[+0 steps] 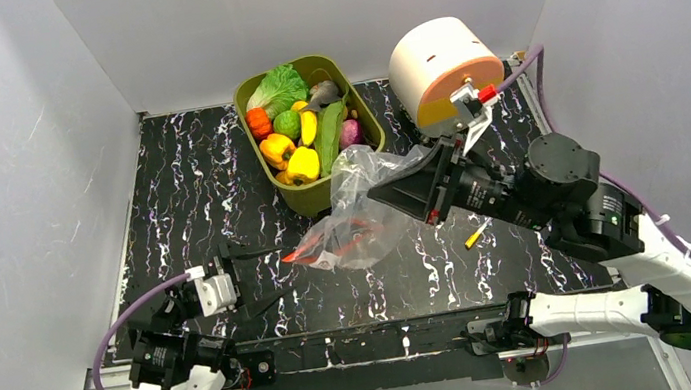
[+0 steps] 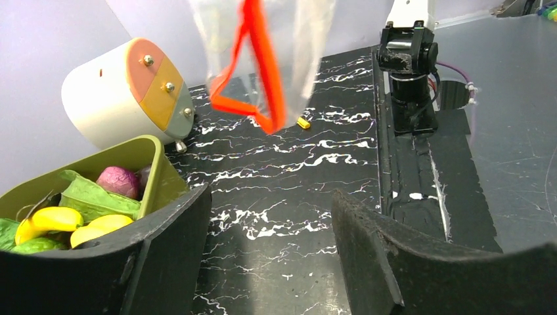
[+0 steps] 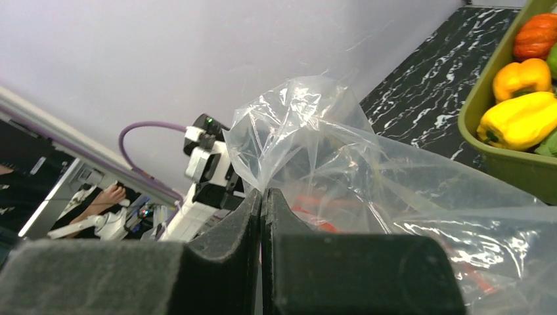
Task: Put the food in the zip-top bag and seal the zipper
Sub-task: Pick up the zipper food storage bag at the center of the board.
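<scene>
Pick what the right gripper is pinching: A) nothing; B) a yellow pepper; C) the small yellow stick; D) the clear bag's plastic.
D: in the right wrist view the right gripper is shut on a fold of the zip-top bag.

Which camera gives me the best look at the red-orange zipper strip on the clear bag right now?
Left wrist: the thin red-orange zipper strip hangs as an open loop, sharp and nearly whole. Top external shows only a short red stretch at the edge of the crinkly clear plastic bag; right wrist shows only a red blur through the film.
</scene>
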`<state>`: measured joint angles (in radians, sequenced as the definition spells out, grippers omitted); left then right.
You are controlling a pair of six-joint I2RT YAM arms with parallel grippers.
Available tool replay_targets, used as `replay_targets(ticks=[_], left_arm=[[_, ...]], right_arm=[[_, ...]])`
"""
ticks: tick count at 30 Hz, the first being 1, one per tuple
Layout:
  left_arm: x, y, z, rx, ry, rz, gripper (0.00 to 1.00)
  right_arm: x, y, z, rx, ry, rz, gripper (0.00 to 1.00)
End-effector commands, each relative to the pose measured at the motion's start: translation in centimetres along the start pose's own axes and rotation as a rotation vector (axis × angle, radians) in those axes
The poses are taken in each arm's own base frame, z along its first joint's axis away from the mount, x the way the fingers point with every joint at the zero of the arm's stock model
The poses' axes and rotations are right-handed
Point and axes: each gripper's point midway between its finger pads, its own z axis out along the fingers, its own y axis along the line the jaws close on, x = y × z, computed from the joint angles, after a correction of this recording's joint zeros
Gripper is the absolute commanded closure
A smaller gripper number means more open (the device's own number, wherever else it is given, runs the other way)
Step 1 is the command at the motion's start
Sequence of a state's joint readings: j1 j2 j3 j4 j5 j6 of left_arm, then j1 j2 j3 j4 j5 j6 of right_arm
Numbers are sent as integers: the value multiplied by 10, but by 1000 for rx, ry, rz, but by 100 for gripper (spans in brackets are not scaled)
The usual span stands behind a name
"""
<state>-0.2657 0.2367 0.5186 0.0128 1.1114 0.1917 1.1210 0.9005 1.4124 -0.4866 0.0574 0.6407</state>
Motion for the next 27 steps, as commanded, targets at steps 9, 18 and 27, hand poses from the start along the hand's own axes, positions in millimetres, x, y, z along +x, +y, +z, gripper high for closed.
replay_targets(ticks=[9, 18, 27], left_arm=[[-21, 11, 4, -33, -66, 20, 39], [-24, -5, 6, 49, -127, -28, 38], [-21, -3, 3, 9, -101, -21, 86]], right_arm=[[8, 49, 1, -289, 24, 62, 100], [32, 48, 29, -362, 33, 172, 100], [29, 27, 33, -270, -34, 207, 100]])
